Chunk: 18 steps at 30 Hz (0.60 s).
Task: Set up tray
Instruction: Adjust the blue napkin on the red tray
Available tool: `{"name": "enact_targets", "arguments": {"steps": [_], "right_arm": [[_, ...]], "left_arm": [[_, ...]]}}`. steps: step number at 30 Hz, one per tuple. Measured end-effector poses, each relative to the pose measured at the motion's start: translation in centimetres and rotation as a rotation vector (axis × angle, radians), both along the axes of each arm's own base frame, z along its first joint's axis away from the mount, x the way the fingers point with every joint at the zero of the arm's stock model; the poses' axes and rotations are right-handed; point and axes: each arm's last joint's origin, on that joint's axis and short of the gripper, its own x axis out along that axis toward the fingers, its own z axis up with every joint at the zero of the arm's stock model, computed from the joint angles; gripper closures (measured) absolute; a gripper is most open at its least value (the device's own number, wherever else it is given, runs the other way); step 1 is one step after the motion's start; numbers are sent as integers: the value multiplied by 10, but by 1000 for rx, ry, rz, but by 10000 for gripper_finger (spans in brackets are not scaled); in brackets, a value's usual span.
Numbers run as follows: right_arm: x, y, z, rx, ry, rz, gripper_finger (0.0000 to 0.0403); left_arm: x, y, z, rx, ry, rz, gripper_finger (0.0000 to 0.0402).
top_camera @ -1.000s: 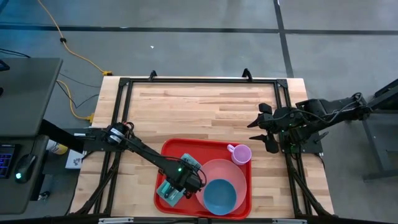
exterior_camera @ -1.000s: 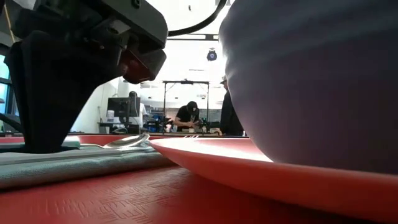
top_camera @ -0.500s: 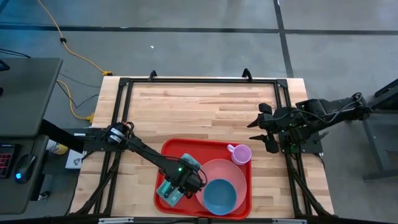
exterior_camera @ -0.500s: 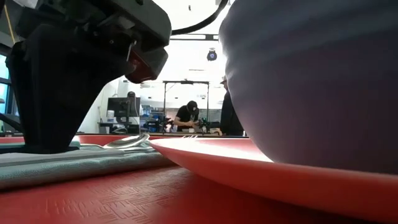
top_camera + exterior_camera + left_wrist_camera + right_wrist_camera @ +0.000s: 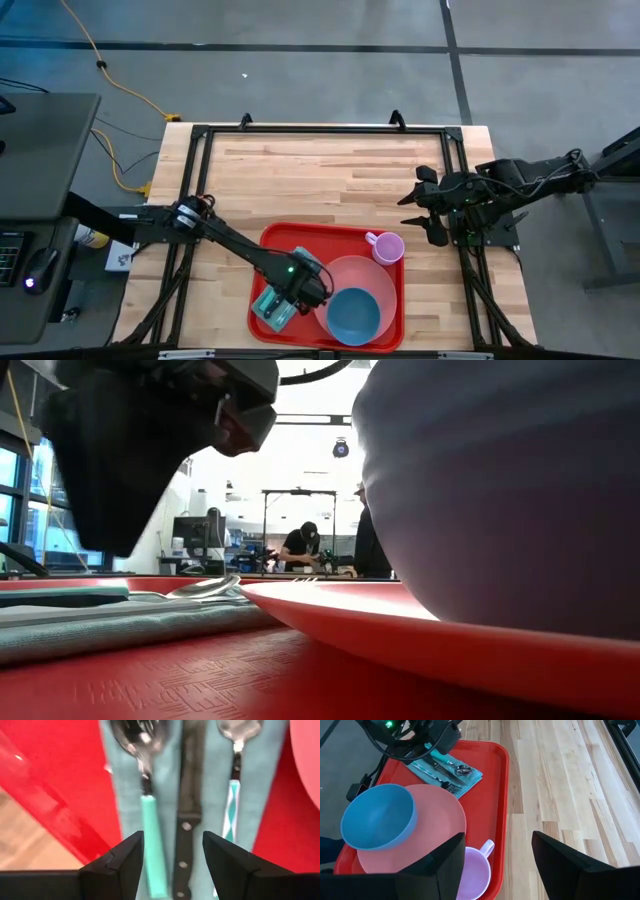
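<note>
Dark left tool, fingers spread, holding nothing, hovers over your black-handled knife on the teal napkin. Red tray sits at the bench's near edge. Right tool open beside it. No legible writing.

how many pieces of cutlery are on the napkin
3, side by side on the teal napkin in the tray: a teal-handled spoon, a dark-handled knife in the middle, and a fork with a patterned handle. None looks hidden.
</note>
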Motion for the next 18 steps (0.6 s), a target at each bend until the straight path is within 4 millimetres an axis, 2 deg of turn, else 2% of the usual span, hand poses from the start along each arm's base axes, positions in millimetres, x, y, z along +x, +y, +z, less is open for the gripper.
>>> {"name": "enact_targets", "arguments": {"steps": [3,6,14,18], "right_arm": [[0,0,0,0,0,0,194],[0,0,0,0,0,0,194],[0,0,0,0,0,0,194],[0,0,0,4,2,-4,194]], "left_arm": [[3,9,6,32,7,-3,177],[10,20,11,53,-6,-29,204],[29,58,22,66,-49,-108,317],[36,70,30,61,-79,-153,377]]}}
